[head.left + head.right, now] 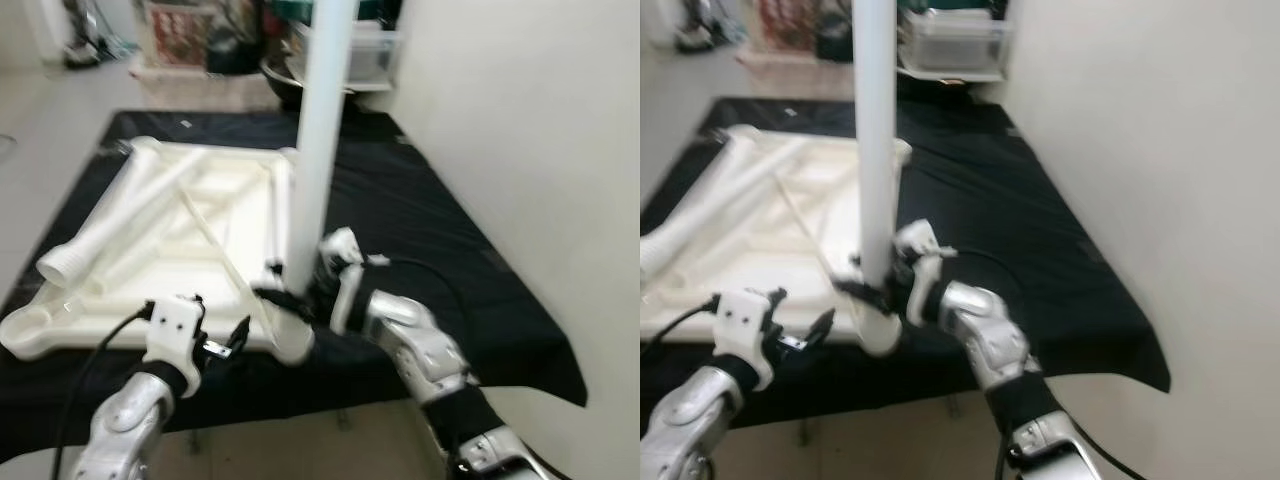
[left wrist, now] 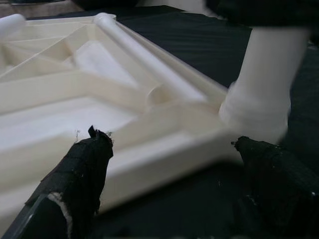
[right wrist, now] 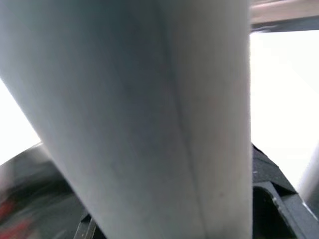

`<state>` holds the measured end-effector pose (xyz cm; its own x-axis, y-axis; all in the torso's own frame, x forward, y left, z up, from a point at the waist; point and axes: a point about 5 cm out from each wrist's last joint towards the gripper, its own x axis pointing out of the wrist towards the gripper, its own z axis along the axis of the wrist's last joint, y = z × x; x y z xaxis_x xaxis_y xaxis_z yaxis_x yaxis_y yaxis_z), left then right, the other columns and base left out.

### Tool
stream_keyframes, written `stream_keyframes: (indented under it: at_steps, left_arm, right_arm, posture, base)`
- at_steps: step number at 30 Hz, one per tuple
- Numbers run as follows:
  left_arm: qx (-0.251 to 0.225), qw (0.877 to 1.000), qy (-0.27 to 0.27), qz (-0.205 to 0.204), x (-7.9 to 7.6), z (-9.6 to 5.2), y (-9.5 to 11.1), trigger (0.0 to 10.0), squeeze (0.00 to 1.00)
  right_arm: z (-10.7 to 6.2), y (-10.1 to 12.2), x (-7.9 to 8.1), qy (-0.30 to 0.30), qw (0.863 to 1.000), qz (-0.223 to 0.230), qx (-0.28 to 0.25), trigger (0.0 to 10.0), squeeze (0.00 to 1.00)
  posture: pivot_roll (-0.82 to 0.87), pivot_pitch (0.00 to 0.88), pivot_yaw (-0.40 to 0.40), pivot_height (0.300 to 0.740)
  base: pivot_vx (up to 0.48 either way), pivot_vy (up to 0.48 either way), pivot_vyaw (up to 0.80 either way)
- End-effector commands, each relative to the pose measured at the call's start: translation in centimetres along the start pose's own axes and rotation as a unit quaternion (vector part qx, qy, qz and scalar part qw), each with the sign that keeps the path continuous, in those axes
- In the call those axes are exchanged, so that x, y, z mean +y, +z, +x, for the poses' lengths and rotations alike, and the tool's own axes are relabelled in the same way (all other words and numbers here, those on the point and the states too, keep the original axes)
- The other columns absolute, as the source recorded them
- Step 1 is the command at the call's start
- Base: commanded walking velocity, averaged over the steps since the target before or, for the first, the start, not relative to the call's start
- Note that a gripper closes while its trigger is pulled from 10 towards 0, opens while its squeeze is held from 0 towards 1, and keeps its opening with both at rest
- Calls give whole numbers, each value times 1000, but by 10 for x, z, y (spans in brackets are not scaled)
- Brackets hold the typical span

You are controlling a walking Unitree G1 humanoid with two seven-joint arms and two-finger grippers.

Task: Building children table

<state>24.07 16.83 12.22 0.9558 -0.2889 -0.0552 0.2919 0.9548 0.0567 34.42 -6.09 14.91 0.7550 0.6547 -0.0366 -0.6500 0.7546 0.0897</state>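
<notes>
The white moulded plastic children's tabletop (image 1: 190,240) lies upside down, ribbed underside up, on a black cloth (image 1: 440,240) covering a low desk beside a pale wall (image 1: 540,120). 1 white plastic tubular leg (image 1: 322,140) stands upright in the tabletop's near right corner socket. The right claw (image 1: 290,290) is clamped around the base of this upright leg, its black fingers closed on the tube just above the socket; in the right wrist view the leg passes directly between the claw's fingers (image 3: 269,199). A second white leg with a ribbed end (image 1: 110,225) lies loose across the tabletop's underside. The left claw (image 1: 225,340) hovers at the near edge of the tabletop, just left of the corner socket, fingers (image 2: 79,169) spread wide and holding nothing. Storage boxes (image 1: 365,50) stand on a raised surface beyond the desk.
</notes>
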Motion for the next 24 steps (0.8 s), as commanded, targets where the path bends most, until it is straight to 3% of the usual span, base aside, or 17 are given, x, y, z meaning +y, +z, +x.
stream_keyframes:
  at_steps: [1, 4, 5, 6, 7, 8, 13, 14, 16, 17, 18, 19, 20, 21, 22, 23, 24]
  left_arm:
    - [7, 1000, 0, -11, 0, -2, -5, 10000, 0]
    - [8, 1000, 0, -11, 0, -2, -5, 10000, 0]
    - [8, 1000, -2, -11, -1, -2, -5, 10000, 0]
    - [8, 1000, -2, -11, -1, -2, -5, 10000, 0]
    - [9, 1000, -2, -11, -1, -2, -5, 10000, 0]
    - [9, 1000, -2, -11, -1, -2, -5, 10000, 0]
    - [9, 1000, -2, -11, -1, -2, -5, 10000, 0]
    - [9, 1000, -2, -11, -1, -2, -6, 10000, 0]
    - [10, 1000, -2, -11, -1, -2, -6, 10000, 0]
    - [10, 1000, -3, -11, -1, -2, -6, 10000, 0]
    - [10, 1000, -3, -11, -1, -2, -6, 10000, 0]
    - [10, 1000, -3, -11, -1, -2, -7, 10000, 0]
    - [10, 1000, -3, -11, -1, -2, -7, 10000, 0]
    - [10, 1000, -3, -12, -1, -3, -6, 10000, 0]
    - [10, 1000, -3, -12, -1, -3, -6, 10000, 0]
    - [10, 1000, -3, -12, -1, -2, -7, 10000, 0]
    - [10, 1000, -3, -12, -1, -2, -7, 10000, 0]
  right_arm:
    - [-14, -17, -39, -175, 983, 28, 48, 0, 0]
    - [-22, -22, -51, -242, 968, 29, 62, 0, 0]
    - [-37, -33, -60, -316, 945, 15, 86, 0, 0]
    - [-38, -37, -56, -308, 946, 19, 99, 0, 0]
    - [-36, -40, -50, -287, 952, 28, 103, 4314, 0]
    - [-33, -40, -44, -263, 959, 33, 98, 10000, 0]
    - [-26, -33, -37, -230, 971, 32, 64, 10000, 0]
    - [-19, -24, -31, -191, 980, 41, 29, 10000, 1000]
    - [-15, -16, -26, -154, 987, 50, 3, 10000, 1000]
    - [-10, -6, -18, -100, 993, 61, -20, 10000, 871]
    - [-10, -6, -18, -100, 993, 61, -20, 10000, 871]
    - [-8, 5, -6, -14, 997, 57, -41, 10000, 0]
    - [-8, 5, -6, -14, 997, 57, -41, 10000, 0]
    - [-9, 12, 5, 53, 996, 50, -50, 10000, 0]
    - [-9, 12, 5, 53, 996, 50, -50, 10000, 0]
    - [-16, 14, 17, 143, 988, 43, -41, 10000, 0]
    - [-16, 14, 17, 143, 988, 43, -41, 10000, 0]
  posture:
    - [155, 0, -131, 740]
    - [155, 0, -131, 740]
    - [153, 0, -129, 740]
    - [153, 0, -129, 740]
    - [152, 0, -128, 740]
    - [152, 0, -128, 740]
    - [152, 0, -128, 740]
    - [151, 0, -127, 740]
    - [151, 0, -127, 740]
    - [151, 0, -127, 740]
    - [151, 0, -127, 740]
    - [151, 0, -127, 740]
    - [151, 0, -127, 740]
    - [151, 0, -127, 740]
    - [151, 0, -127, 740]
    - [152, 0, -129, 740]
    - [152, 0, -129, 740]
  base:
    - [0, 0, 0]
    - [0, 0, 0]
    - [0, 0, 0]
    - [0, 0, 0]
    - [0, 0, 0]
    - [0, 0, 0]
    - [0, 0, 0]
    - [0, 0, 0]
    - [0, 0, 0]
    - [0, 0, 0]
    - [0, 0, 0]
    - [0, 0, 0]
    - [0, 0, 0]
    - [0, 0, 0]
    - [0, 0, 0]
    - [0, 0, 0]
    - [0, 0, 0]
